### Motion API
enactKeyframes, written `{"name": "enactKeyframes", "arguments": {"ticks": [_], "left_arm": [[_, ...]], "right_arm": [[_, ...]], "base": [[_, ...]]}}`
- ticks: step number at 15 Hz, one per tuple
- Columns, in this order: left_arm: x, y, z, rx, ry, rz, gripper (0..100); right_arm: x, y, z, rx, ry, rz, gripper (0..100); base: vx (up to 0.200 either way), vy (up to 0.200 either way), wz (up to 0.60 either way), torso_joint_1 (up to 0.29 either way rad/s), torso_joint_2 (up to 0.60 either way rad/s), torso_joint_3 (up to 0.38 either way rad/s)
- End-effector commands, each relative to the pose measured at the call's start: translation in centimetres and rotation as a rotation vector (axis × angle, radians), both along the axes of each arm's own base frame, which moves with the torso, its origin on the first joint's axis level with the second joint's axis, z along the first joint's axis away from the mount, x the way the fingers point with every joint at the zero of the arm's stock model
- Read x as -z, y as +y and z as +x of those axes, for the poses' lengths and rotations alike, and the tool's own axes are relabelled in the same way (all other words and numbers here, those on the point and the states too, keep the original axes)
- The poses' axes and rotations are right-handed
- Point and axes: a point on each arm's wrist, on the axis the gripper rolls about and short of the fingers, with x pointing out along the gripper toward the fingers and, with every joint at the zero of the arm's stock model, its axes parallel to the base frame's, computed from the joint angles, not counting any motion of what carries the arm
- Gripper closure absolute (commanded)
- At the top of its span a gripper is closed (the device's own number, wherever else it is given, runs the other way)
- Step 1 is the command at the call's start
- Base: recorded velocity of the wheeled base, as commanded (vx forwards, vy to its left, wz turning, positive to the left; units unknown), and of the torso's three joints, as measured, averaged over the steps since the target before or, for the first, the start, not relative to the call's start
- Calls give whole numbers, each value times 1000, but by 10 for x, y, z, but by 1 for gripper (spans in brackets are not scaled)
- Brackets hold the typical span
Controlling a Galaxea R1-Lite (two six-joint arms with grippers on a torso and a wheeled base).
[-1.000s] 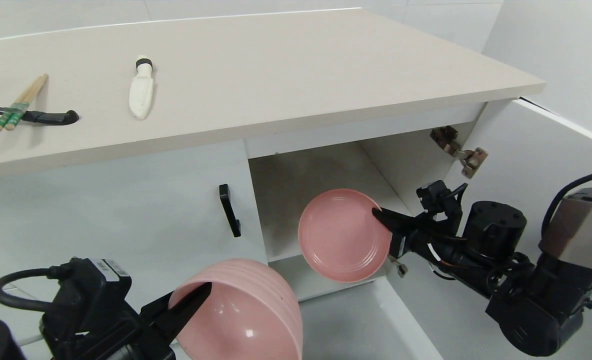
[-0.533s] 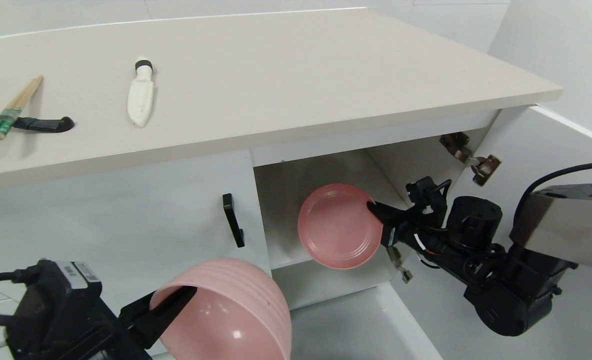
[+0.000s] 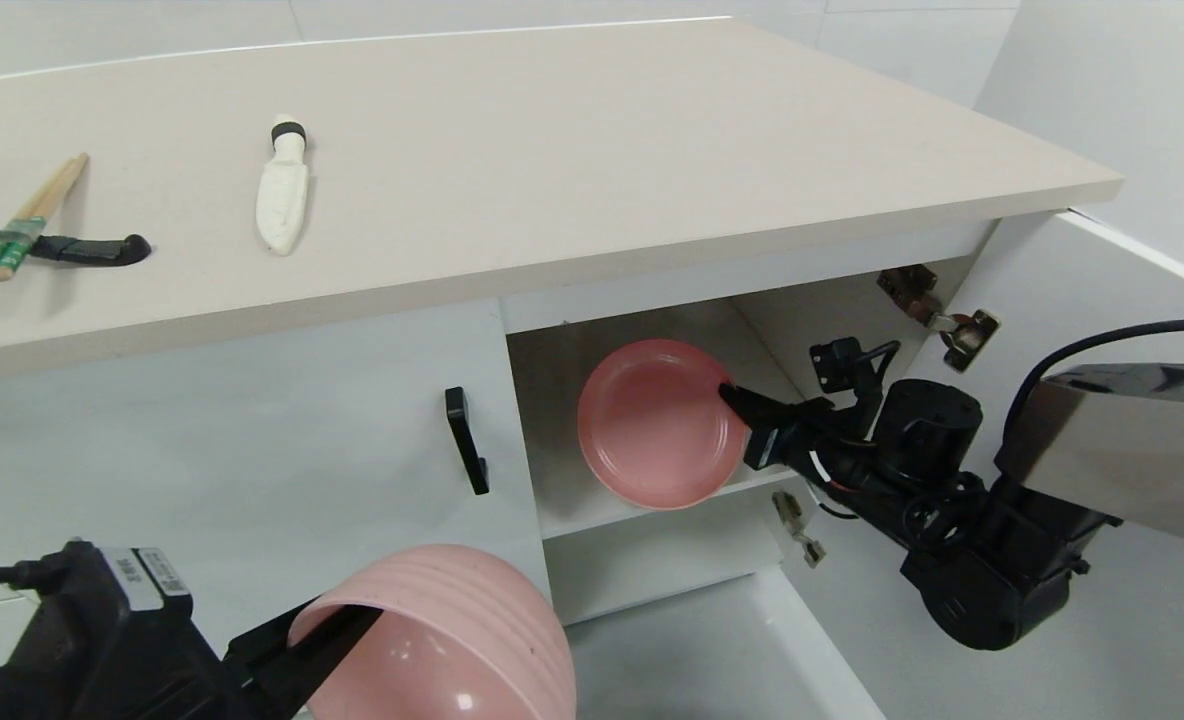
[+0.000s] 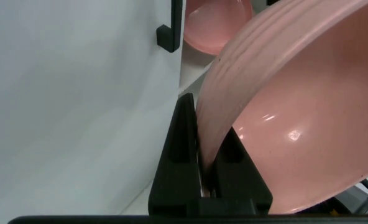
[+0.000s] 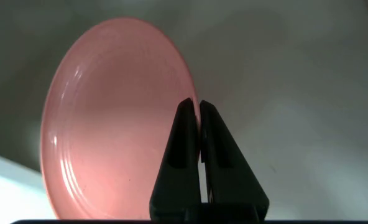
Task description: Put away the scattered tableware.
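You have nothing stowed yet: your right gripper clamps the pink plate over the open cabinet shelf, your left gripper clamps the pink bowl near left, and chopsticks and a white knife wait on the counter.

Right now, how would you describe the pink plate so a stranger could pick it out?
Below the countertop, find the cabinet's open compartment, right of the black handle. The pink plate hangs at that opening, tilted on edge, rim pinched by the right hand. Unlike the deep pink bowl in the left hand, it is flat and shallow.
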Motion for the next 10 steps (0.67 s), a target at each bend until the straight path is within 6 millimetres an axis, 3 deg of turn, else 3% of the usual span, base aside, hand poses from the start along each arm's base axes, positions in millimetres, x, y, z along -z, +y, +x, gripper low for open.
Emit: {"name": "enactKeyframes", "arguments": {"ticks": [1,4,10], "left_arm": [[0,1,0,-4,3,3,100],[3,3,2,-25,17,20,100],[3,4,3,-39,18,23,100]], "right_arm": [[13,1,8,8,19,-4,100],[31,2,15,22,50,-18,100],[48,7,32,111,43,-18,100]], "base": [[0,0,0,0,0,0],[0,0,0,0,0,0],[0,0,0,0,0,0]]}}
